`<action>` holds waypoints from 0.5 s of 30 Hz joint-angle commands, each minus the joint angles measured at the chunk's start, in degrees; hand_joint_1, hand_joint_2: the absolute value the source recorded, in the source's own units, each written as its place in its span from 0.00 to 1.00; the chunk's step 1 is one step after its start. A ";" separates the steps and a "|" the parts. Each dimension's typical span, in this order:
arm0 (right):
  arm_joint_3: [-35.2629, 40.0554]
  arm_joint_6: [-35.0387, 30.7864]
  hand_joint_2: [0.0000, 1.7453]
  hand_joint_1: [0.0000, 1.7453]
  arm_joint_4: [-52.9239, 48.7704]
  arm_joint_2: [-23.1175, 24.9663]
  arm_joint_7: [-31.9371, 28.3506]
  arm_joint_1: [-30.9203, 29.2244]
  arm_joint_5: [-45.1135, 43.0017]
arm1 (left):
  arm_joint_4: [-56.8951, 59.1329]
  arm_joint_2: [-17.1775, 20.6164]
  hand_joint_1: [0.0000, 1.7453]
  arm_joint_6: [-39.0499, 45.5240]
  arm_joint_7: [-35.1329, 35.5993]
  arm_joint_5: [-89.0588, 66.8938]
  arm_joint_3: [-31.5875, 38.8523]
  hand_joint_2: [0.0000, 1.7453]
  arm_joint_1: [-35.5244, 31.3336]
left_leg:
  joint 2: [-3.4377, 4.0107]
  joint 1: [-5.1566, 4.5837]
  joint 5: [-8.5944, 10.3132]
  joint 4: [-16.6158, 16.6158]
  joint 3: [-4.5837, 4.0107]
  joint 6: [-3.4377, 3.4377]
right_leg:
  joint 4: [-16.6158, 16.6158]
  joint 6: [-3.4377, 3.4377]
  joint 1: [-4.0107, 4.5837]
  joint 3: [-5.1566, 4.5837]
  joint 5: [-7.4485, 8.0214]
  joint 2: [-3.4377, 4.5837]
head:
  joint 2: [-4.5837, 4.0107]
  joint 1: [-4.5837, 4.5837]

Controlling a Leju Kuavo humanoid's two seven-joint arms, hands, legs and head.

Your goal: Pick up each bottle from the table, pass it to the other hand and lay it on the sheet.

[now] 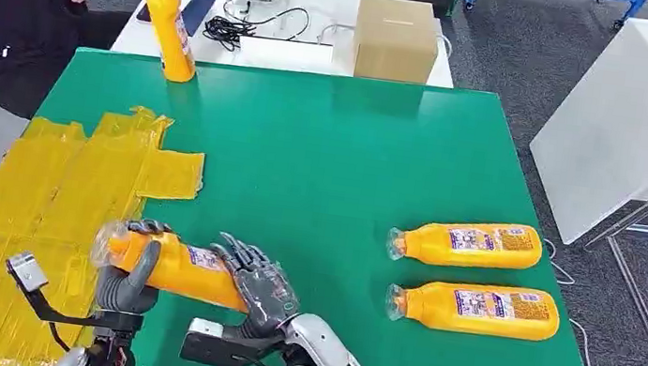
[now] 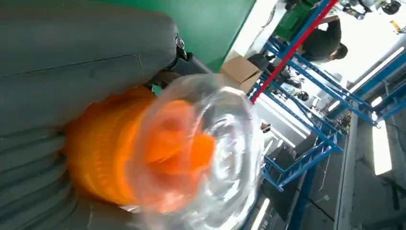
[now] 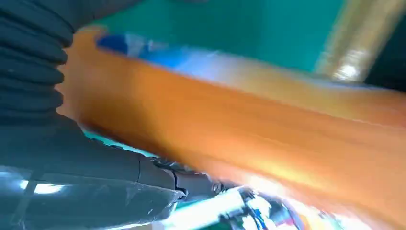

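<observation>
Both robot hands are at one orange bottle (image 1: 181, 267): left robot hand (image 1: 130, 273) gripping near cap, right robot hand (image 1: 261, 286) open at mid-body.

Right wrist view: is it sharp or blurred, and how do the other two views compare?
Right wrist view: heavily smeared, the held bottle an orange streak with an unreadable label. Left wrist view: the bottle's clear cap is soft and glary, the bright background washed out. Head view: sharp and evenly lit; labels on the two lying bottles show clearly.
</observation>
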 commanded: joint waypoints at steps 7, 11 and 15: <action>-6.06 -1.84 0.00 0.00 -16.73 -6.89 -1.10 5.45 1.01 | -0.44 -0.17 1.00 -0.82 -0.83 -0.39 0.90 1.00 -0.06 | -0.08 0.00 -0.06 -0.03 0.12 -0.04 | -0.05 0.02 0.00 0.17 -0.07 -0.09 | 0.00 0.02; -7.88 -3.90 0.00 0.00 -19.07 -7.25 -1.92 7.30 1.84 | -2.79 0.03 1.00 -0.70 -2.03 -2.83 1.02 1.00 0.58 | -0.07 0.04 -0.09 -0.02 0.15 -0.04 | -0.07 0.02 0.03 0.21 -0.09 -0.06 | 0.00 0.02; -9.30 -4.94 0.00 0.00 -22.31 -8.33 -2.35 9.32 2.14 | -6.27 0.54 1.00 2.08 -3.82 -7.03 1.59 1.00 0.97 | -0.12 0.03 -0.09 0.01 0.08 -0.02 | -0.04 0.02 0.03 0.16 -0.10 -0.10 | 0.00 0.02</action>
